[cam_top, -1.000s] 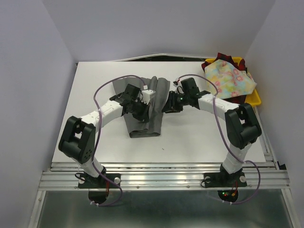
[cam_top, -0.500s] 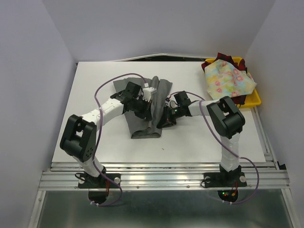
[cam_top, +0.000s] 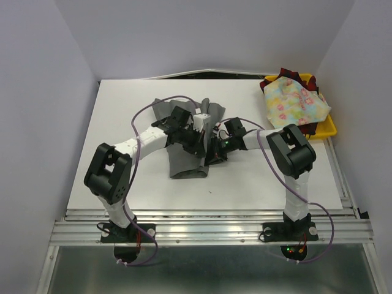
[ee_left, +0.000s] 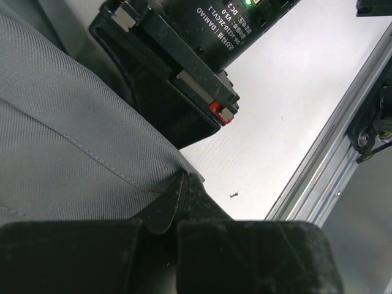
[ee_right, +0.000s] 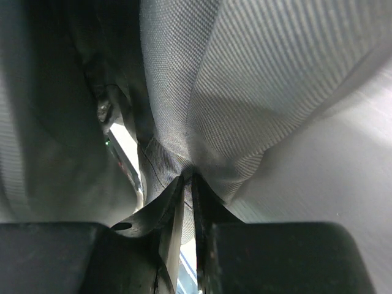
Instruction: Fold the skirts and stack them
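Shifted rightward over the past second, the left gripper (ee_left: 177, 184) clamps tight on a fold of the plain grey pleated cloth skirt (cam_top: 184, 164) at mid-table. Just beside it, the right gripper (ee_right: 187, 177) pinches the same cloth, jaws narrow. A pastel floral skirt (cam_top: 294, 101) and a red-and-dark plaid skirt (cam_top: 285, 75) lie heaped in the yellow plastic tray (cam_top: 329, 127) at the far right corner of the white table (cam_top: 257, 177).

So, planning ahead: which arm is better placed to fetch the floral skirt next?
Right, likely: the floral skirt lies in the yellow tray at far right, nearer the right gripper; the left gripper would reach across.
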You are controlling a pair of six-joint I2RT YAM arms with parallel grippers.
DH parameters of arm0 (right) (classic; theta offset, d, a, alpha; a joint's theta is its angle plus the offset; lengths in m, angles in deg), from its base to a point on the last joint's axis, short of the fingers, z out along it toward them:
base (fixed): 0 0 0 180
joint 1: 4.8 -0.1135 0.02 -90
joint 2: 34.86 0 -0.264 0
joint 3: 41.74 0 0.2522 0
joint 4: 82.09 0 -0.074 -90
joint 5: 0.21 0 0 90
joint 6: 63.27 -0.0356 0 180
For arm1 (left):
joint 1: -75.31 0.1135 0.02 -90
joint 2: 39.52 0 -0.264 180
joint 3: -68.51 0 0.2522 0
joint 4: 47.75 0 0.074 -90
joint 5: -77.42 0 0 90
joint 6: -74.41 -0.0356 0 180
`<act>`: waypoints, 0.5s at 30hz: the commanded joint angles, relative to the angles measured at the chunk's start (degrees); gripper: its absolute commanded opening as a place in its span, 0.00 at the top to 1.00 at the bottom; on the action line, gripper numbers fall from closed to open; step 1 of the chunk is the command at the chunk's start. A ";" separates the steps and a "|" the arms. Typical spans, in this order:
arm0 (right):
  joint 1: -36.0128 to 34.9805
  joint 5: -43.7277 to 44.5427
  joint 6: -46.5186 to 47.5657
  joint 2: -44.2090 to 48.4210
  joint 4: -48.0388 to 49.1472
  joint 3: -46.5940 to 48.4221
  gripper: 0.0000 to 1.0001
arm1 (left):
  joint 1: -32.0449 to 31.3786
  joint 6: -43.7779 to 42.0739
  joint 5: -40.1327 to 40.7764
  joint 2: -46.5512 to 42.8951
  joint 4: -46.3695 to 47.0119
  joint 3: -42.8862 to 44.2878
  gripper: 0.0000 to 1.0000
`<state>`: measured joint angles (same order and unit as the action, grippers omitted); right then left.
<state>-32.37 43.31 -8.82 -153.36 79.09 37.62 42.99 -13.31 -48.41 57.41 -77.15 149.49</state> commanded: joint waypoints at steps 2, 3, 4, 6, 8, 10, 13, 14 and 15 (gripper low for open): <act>-0.82 5.78 2.41 -0.24 -1.00 -0.56 0.84 | -1.87 2.64 -3.98 3.35 5.44 -0.60 1.00; -0.82 5.96 2.33 -0.16 -1.27 -0.65 0.84 | -1.79 3.33 -4.15 4.75 5.97 -0.95 1.00; -0.82 6.31 2.41 0.02 -1.53 -0.65 0.84 | -1.87 3.69 -4.24 5.37 6.49 -1.47 1.00; -0.82 7.28 2.33 0.46 -2.06 -0.83 0.85 | -1.87 4.22 -4.42 6.61 8.08 -2.09 1.00; -0.82 9.02 2.94 1.42 -2.58 -1.18 0.85 | -1.87 4.57 -4.85 8.54 9.31 -3.23 1.00; -0.82 11.40 3.73 3.26 -5.21 -0.74 0.84 | -1.87 4.75 -4.86 9.95 9.84 -4.20 1.00; 0.94 16.15 6.89 5.63 -11.45 0.75 0.78 | -1.79 4.66 -4.95 11.18 10.89 -5.17 1.00; 1.46 17.11 8.03 6.08 -13.46 2.49 0.77 | -1.79 4.83 -4.95 11.35 11.33 -5.34 1.00; 1.99 19.99 10.30 6.35 -18.27 3.64 0.74 | -1.70 4.84 -5.03 11.88 11.33 -5.43 1.00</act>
<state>-31.91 50.72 -5.19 -149.16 72.09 37.88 42.27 -8.87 -51.95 67.46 -67.92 145.64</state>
